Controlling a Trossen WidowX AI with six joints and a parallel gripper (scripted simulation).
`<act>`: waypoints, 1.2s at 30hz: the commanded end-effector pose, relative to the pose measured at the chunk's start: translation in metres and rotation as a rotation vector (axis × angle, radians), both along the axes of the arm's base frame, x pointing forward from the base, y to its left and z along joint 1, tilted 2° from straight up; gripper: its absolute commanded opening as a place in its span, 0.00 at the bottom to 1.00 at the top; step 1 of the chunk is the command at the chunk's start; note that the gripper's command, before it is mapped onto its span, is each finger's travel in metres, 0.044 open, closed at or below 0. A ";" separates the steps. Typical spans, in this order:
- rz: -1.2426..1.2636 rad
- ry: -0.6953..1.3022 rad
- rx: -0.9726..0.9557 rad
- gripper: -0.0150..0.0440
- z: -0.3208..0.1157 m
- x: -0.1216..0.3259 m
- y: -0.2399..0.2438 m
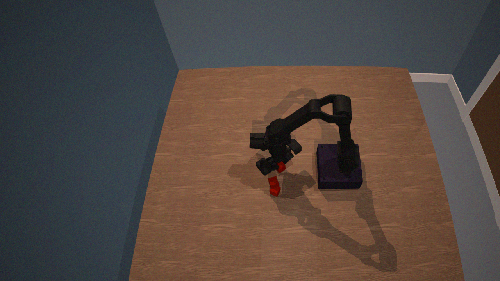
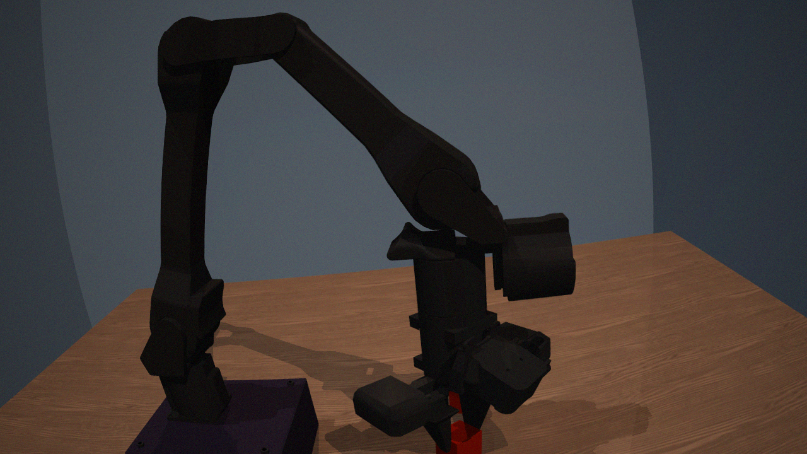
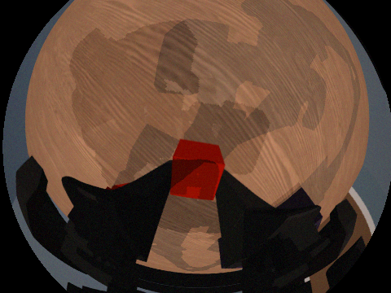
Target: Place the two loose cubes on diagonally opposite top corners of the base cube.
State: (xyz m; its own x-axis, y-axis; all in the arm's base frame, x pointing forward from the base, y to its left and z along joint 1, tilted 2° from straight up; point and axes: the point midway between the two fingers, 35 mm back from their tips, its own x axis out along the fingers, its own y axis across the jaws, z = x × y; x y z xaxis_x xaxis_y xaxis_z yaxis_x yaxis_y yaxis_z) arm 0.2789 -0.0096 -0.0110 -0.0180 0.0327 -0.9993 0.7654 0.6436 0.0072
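Jaws of the gripper (image 1: 278, 165) (image 2: 462, 433) (image 3: 197, 178) reach down over the wooden table (image 1: 209, 227) (image 2: 620, 338) (image 3: 122, 53) in the top view, with a loose red cube (image 1: 281, 167) (image 2: 468, 442) (image 3: 197, 176) at their tips, partly covered by the black hand. Two more red cubes, the near one (image 1: 273, 181) and the far one (image 1: 275, 191), lie just beside the jaws, apart from the cube at the tips; they overlap at different angles, and from overhead I cannot tell which is the base cube. Off to the other side, well apart from the jaws, the arm (image 1: 297, 117) (image 2: 349, 96) stands on a dark purple block (image 1: 327, 162) (image 2: 265, 398) (image 3: 300, 200). The exterior view shows the two pointed fingers aimed downward, one on each side of the loose cube, which is cut by the bottom edge of the frame. Behind the jaws, a bit of red (image 2: 454, 401) shows through the space above the tips. From the wrist, the loose cube sits between the fingers, which meet its opposite sides near their tips, so the jaws are pinching it. A red sliver (image 3: 119, 186) peeks out past one finger, and the purple block shows behind the other.
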 end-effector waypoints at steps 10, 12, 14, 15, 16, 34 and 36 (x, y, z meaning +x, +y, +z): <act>0.000 -0.017 -0.003 0.43 0.044 0.009 -0.002; 0.000 -0.017 -0.003 0.43 0.050 0.009 -0.002; 0.000 -0.017 -0.003 0.43 0.056 0.009 -0.002; 0.000 -0.018 -0.003 0.43 0.059 0.009 -0.002; 0.000 -0.018 -0.003 0.43 0.063 0.009 -0.002; -0.005 -0.017 -0.003 0.43 0.103 0.004 -0.001; -0.019 -0.017 -0.003 0.43 0.103 0.006 0.004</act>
State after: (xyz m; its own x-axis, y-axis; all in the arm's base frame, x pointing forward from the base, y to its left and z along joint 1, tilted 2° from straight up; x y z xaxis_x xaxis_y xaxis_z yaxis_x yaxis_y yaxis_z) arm 0.2819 -0.0107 0.0888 -0.0068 0.0325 -0.9994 0.7682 0.6401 0.0155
